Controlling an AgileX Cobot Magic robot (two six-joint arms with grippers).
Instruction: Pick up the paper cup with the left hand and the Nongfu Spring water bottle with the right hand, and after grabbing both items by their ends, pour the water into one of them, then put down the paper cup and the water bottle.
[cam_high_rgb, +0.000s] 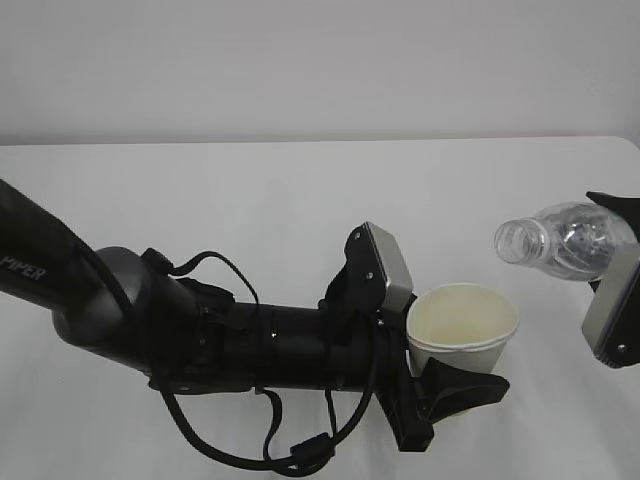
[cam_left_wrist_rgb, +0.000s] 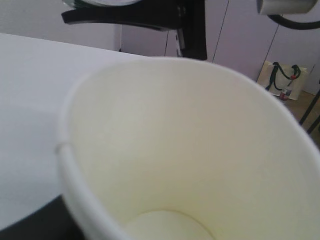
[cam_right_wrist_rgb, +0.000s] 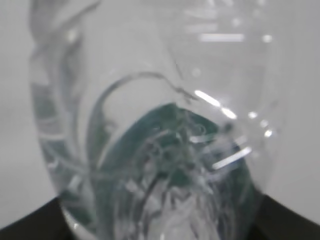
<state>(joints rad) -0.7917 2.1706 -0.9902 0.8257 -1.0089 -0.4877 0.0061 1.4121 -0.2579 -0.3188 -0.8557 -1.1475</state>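
Nearest to me, my left end effector (cam_high_rgb: 455, 385) is clasped around the paper cup (cam_high_rgb: 463, 330) low on its body, holding it upright above the white desk (cam_high_rgb: 250, 220) with the mouth facing up. The cup is thin-walled and light, I judge, so it would crush under a hard squeeze; gripping near the stiffer base is the safer hold, leaving the rolled rim free. Through my left wrist view the cream inside of the cup looks dry and empty. My left arm (cam_high_rgb: 150, 320) reaches in low from the left and lies almost level, its cables hanging loose beneath.

Farther off to the right, my right end effector (cam_high_rgb: 622, 290), mostly cut off by the picture's edge, grasps the Nongfu Spring water bottle (cam_high_rgb: 565, 240) by its far end. The bottle lies nearly horizontal, capless neck pointing left toward the cup and a little above it, apart from the rim. Its clear ribbed plastic is smooth and probably yields, so I should hold it firmly but gently. I cannot tell how much water remains inside.
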